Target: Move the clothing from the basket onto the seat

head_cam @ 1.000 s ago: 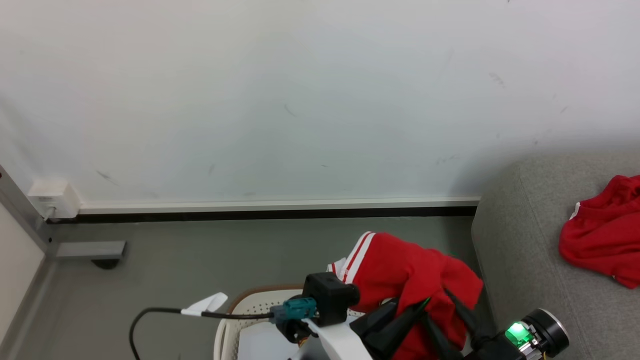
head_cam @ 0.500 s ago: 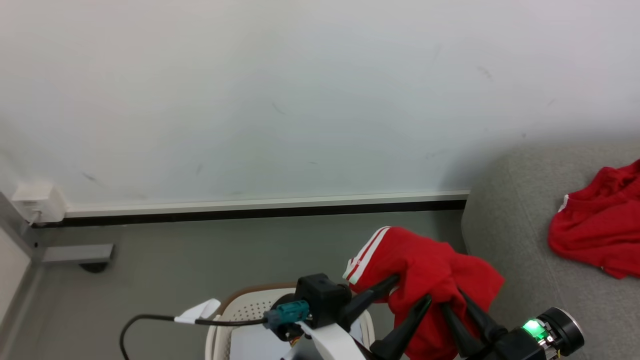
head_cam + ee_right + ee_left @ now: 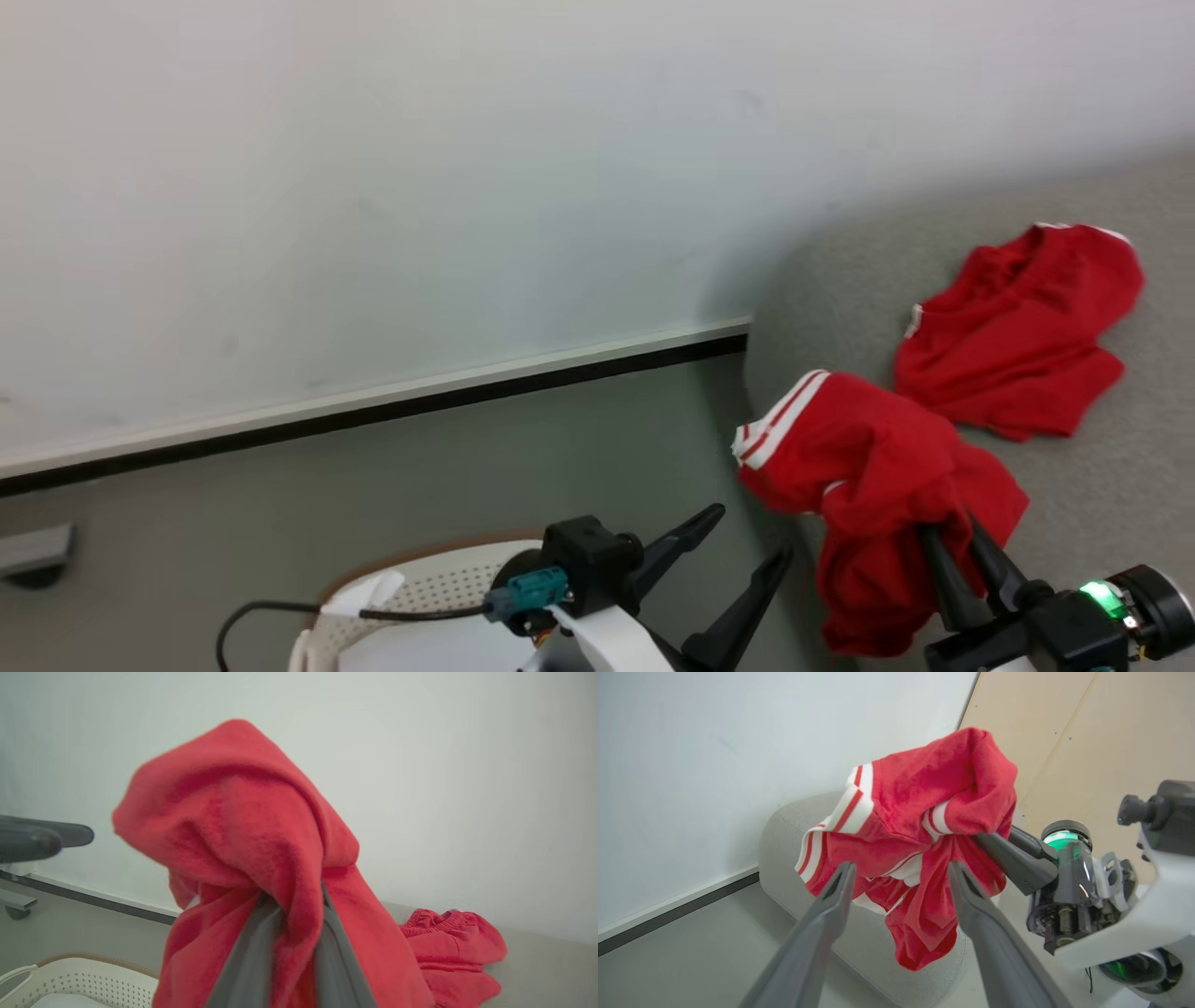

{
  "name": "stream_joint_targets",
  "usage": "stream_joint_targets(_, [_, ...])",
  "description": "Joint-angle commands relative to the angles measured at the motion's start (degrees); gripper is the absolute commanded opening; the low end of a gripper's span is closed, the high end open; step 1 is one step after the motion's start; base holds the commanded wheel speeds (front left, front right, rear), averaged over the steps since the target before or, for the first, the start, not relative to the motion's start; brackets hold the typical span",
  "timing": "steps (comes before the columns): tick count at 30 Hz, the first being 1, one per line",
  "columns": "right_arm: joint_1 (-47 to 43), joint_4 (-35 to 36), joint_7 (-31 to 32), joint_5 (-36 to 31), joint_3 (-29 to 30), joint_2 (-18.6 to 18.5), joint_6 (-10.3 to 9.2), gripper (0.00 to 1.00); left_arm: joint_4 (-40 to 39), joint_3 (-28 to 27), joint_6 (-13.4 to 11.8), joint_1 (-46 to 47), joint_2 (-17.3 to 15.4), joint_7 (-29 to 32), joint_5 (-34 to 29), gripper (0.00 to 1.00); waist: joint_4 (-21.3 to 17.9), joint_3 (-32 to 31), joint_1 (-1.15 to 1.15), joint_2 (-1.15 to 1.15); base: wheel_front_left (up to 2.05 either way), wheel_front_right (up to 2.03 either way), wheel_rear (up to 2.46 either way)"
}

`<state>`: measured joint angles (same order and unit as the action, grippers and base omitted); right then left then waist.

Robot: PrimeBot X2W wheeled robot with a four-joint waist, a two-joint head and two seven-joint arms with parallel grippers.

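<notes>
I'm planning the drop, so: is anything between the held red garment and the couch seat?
Nothing visible does. The red garment hangs from the right gripper at the near end of the seat. The open left gripper stands apart to its left, and the other red garment lies farther back on the cushion.

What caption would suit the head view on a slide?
Right gripper holds the striped garment by the grey couch, where a second garment lies; left gripper open.
</notes>
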<state>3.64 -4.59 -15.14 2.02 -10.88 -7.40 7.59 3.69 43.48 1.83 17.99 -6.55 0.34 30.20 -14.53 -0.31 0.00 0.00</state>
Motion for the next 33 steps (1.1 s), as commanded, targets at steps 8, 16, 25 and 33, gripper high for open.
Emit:
stream_joint_targets(8, [-2.21,2.06,0.00,-0.33,4.41,-0.79,-0.19,0.00,1.58,0.14,0.09,1.01,0.16,-1.39,-0.10,1.00,-8.96,1.39,0.00,0.00,0.00,0.00,0.00])
stream_joint_targets(16, [-3.26,3.35,0.00,0.87,7.52,-0.26,-0.19,0.00,2.35,0.61,-0.07,1.36,0.42,-1.99,0.05,1.00,-10.70,2.09,0.00,0.00,0.00,0.00,0.00])
stream_joint_targets(25, [3.18,4.47,0.01,1.57,12.42,-1.38,-0.19,0.00,1.54,0.47,-0.48,3.68,-1.15,-0.32,-1.14,1.00,-7.97,8.02,0.00,0.00,0.00,0.00,0.00])
stream_joint_targets(33, [20.31,-2.49,0.01,3.24,18.34,-4.74,-0.19,0.00,0.26,-1.06,-0.30,10.74,-4.12,1.39,-4.01,1.00,-3.42,19.88,0.00,0.00,0.00,0.00,0.00])
